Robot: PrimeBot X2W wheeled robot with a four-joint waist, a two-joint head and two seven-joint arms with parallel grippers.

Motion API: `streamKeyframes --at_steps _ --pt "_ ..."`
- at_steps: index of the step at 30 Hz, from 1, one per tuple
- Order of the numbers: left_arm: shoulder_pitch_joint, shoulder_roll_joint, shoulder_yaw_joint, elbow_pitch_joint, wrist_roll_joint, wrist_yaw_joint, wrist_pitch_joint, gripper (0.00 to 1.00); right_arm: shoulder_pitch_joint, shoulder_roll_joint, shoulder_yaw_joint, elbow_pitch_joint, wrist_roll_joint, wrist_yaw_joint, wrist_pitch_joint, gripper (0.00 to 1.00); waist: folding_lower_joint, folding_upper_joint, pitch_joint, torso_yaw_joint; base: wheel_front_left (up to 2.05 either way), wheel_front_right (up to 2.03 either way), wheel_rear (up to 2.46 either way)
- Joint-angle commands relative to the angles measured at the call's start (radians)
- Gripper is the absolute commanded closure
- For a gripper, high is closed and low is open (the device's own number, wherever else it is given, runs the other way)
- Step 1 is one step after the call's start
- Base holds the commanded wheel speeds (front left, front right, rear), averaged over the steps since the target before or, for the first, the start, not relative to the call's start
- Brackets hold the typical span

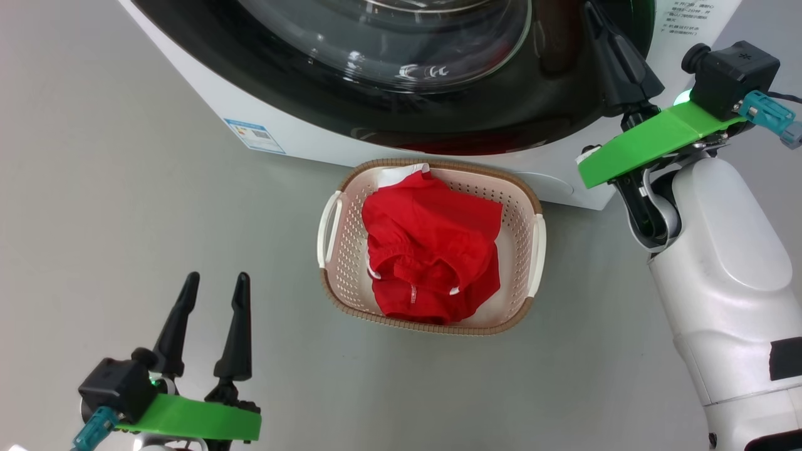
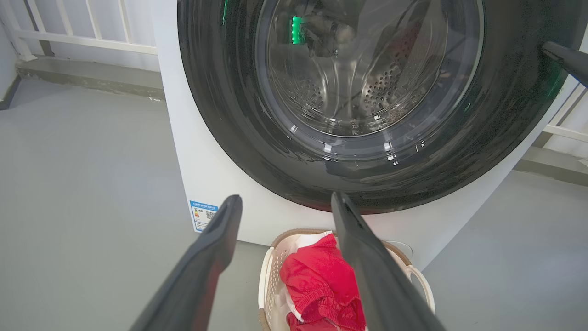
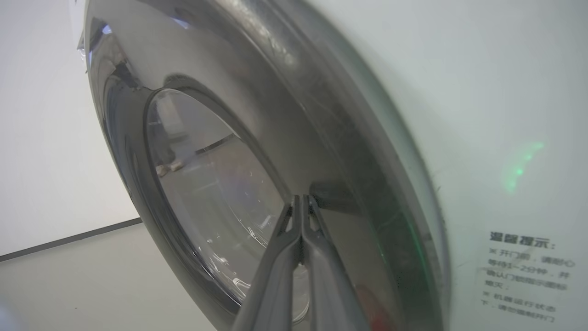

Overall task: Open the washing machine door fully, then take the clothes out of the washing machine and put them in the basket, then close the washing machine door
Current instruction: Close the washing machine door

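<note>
Pressed flat together and gripping nothing, the right fingers [image 3: 287,230] are touching their tips to the glossy black rim at the right of the door. The left fingers [image 1: 237,326] are hanging spread wide and empty over the grey floor [image 1: 94,188] at the near left.

The washing machine [image 2: 206,151] is standing at the far side, and the washing machine door [image 2: 220,92] is lying close against its white front. Whether it is latched cannot be told. Through the glass the steel drum is showing no garment that I can make out.

The basket [image 1: 432,329] is sitting on the floor just in front of the machine, and the clothes [image 1: 432,250] are lying bunched inside it. Judging by this, the opening and unloading are looking done, and only seating the door fully is remaining.
</note>
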Motion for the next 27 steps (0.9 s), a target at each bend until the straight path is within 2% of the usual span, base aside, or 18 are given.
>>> streamKeyframes --at_steps 1,3,5,6,8,9,10,27 --pt "-0.026 0.015 0.034 -0.015 -0.002 -0.003 -0.008 0.0 -0.034 0.011 -0.001 -0.027 -0.013 -0.007 -0.005 1.0 0.0 -0.0001 -0.004 -0.001 0.0 0.0 0.0" --pt "-0.025 0.015 0.036 -0.012 -0.001 -0.003 -0.008 0.0 -0.02 0.012 0.01 -0.028 -0.013 -0.007 -0.005 1.0 0.0 -0.0001 -0.009 -0.004 0.0 0.0 0.0" --pt "-0.021 0.015 0.038 -0.007 -0.001 -0.003 -0.008 0.0 0.002 0.011 0.028 -0.023 -0.008 -0.007 -0.005 0.94 0.0 -0.0001 -0.018 -0.009 0.0 0.0 0.0" --pt "-0.019 0.016 0.04 -0.004 -0.001 -0.003 -0.008 0.0 0.015 0.01 0.043 -0.02 -0.005 -0.007 -0.005 0.75 0.0 -0.0001 -0.024 -0.013 0.0 0.0 0.0" --pt "-0.014 0.018 0.045 0.001 0.0 -0.003 -0.008 0.0 0.041 0.005 0.065 -0.018 0.004 -0.007 -0.005 0.54 0.0 -0.0001 -0.033 -0.021 0.0 0.0 0.0" --pt "-0.011 0.02 0.048 0.003 0.0 -0.003 -0.008 0.0 0.056 0.003 0.073 -0.018 0.007 -0.007 -0.005 0.23 0.0 -0.0001 -0.038 -0.026 0.0 0.0 0.0" --pt "-0.008 0.021 0.051 0.005 0.001 -0.003 -0.008 0.0 0.071 0.002 0.08 -0.019 0.01 -0.007 -0.005 0.0 0.0 -0.0001 -0.044 -0.031 0.0 0.0 0.0" --pt "0.039 0.076 0.104 0.031 0.012 -0.003 -0.008 0.0 0.345 -0.012 0.096 -0.085 0.028 -0.007 -0.005 0.0 0.0 -0.0001 -0.151 -0.146 0.0 0.0 0.0"
